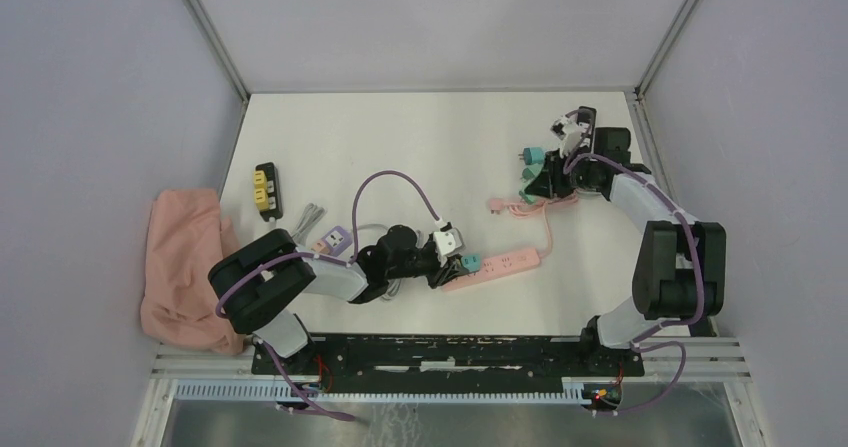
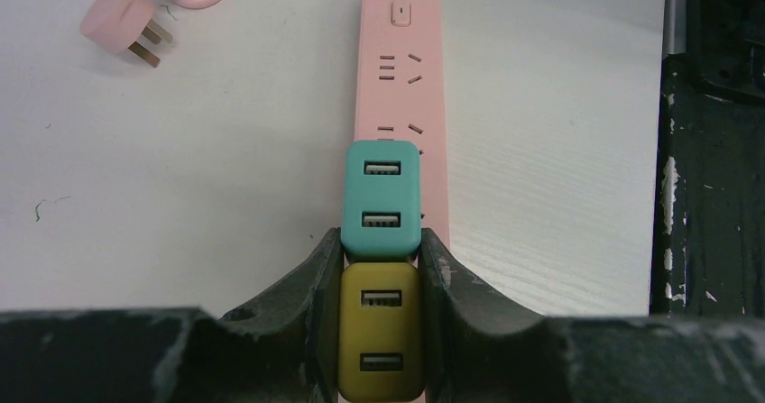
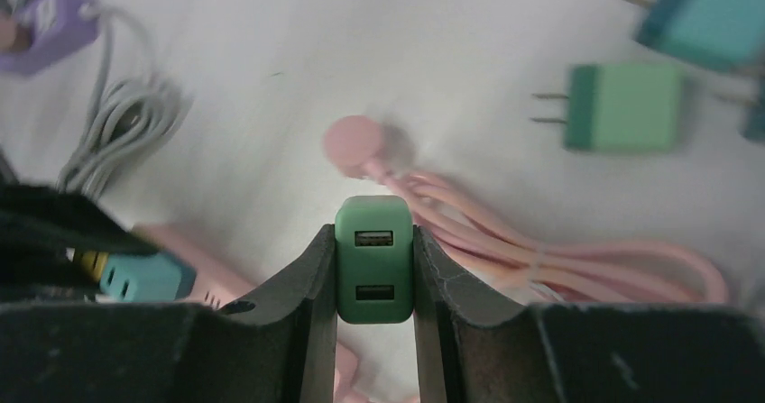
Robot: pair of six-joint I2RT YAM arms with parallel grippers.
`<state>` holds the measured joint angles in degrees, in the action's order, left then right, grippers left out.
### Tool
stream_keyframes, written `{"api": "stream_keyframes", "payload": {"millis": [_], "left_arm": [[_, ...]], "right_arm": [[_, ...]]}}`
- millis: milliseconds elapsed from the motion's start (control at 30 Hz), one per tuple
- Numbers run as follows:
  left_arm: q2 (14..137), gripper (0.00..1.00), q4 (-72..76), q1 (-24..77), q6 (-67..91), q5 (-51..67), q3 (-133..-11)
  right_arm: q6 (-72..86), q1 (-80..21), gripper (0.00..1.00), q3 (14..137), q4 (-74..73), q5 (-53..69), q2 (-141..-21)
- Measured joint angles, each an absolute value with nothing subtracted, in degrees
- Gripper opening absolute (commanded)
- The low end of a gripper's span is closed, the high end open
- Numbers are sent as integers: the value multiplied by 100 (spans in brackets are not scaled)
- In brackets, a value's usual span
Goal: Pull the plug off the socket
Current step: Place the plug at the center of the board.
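Nearest us, the left tool (image 2: 381, 245) is clamped narrow on the yellow plug (image 2: 379, 340). Its fingertips (image 2: 327, 250) reach the near corners of the teal plug (image 2: 382, 200), which touches the yellow one at 12 o'clock. The teal plug sits on the pink strip (image 2: 401, 69), and the fingers hide the yellow plug's seat. The strip lies mid-surface (image 1: 420, 137), running on toward 12 o'clock in the left wrist view. Its cord plug (image 2: 117, 29) lies loose at 10 o'clock. Farther off, at 2 o'clock in the top view, the right tool (image 3: 374, 241) grips a green plug (image 3: 373, 259) above the coiled cord (image 3: 559, 259). A loose plug (image 3: 622, 105) lies beyond it.
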<state>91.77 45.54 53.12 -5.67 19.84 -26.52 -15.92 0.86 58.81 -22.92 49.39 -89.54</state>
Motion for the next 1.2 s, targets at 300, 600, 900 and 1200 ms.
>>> {"api": "stream_keyframes", "payload": {"millis": [300,600,900,1200], "left_arm": [[9177,3,4615,5312,-565,1973,-2622],[9174,3,4681,5312,-565,1962,-2585],[9174,3,4681,5315,-565,1957,-2585],[9174,3,4683,5315,-565,1951,-2585]], "right_arm": [[1616,683,27,5717,-567,2364,-9360],[2117,696,42,6587,-554,1787,-10604],[1984,696,66,7299,-932,2477,-11194],[749,742,73,7422,-1896,2545,-10735]]}}
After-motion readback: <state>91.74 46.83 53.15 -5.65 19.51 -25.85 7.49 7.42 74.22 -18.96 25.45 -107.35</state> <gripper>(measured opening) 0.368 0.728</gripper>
